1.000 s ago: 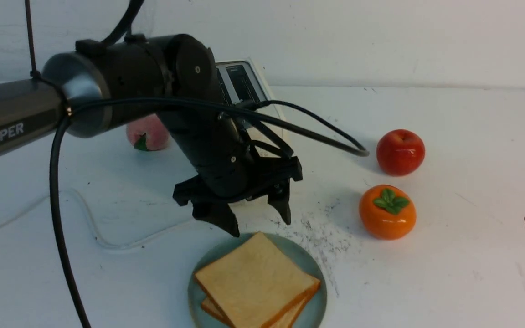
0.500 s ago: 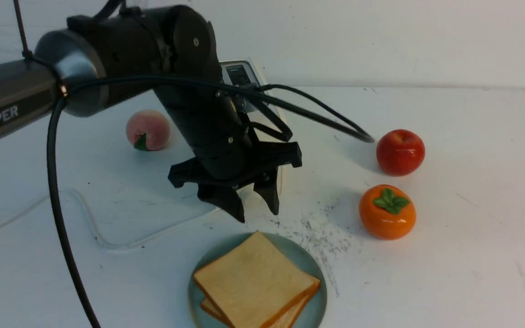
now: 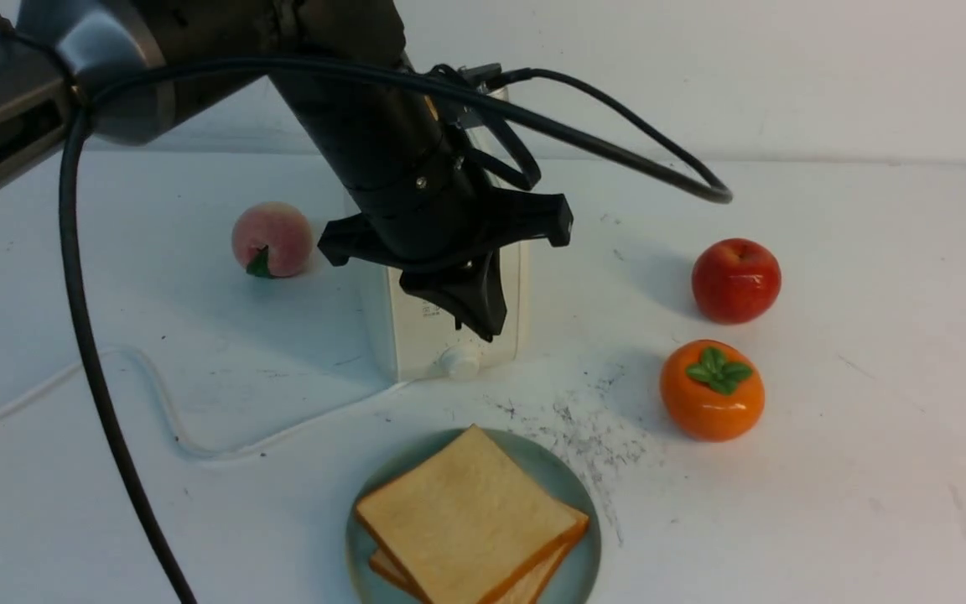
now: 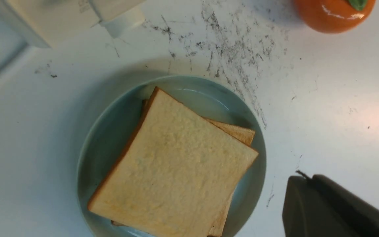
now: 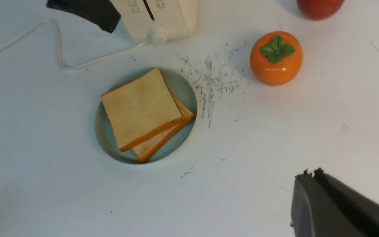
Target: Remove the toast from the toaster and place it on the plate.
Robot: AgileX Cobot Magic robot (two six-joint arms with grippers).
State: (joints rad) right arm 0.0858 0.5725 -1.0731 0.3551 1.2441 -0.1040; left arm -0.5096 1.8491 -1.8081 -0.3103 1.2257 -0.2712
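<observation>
Two slices of toast [image 3: 466, 516] lie stacked on the pale blue-green plate [image 3: 537, 460] at the table's front. The white toaster [image 3: 424, 335] stands behind the plate, its top hidden by my left arm. My left gripper [image 3: 479, 323] is shut and empty, hanging in front of the toaster, well above and behind the plate. In the left wrist view the gripper [image 4: 303, 179] is beside the plate [image 4: 110, 138] and toast [image 4: 176, 164]. My right gripper [image 5: 308, 176] is shut and empty, high above the table to the right of the plate [image 5: 105, 135]; it is out of the front view.
A peach [image 3: 272, 239] sits left of the toaster. A red apple [image 3: 736, 279] and an orange persimmon [image 3: 712, 390] sit to the right. The toaster's white cord [image 3: 156, 403] loops across the left table. Dark scuff marks [image 3: 592, 428] lie right of the plate.
My left gripper has risen away from the plate toward the toaster, and its jaws have gone from open to shut. My right gripper has left the front view's right edge.
</observation>
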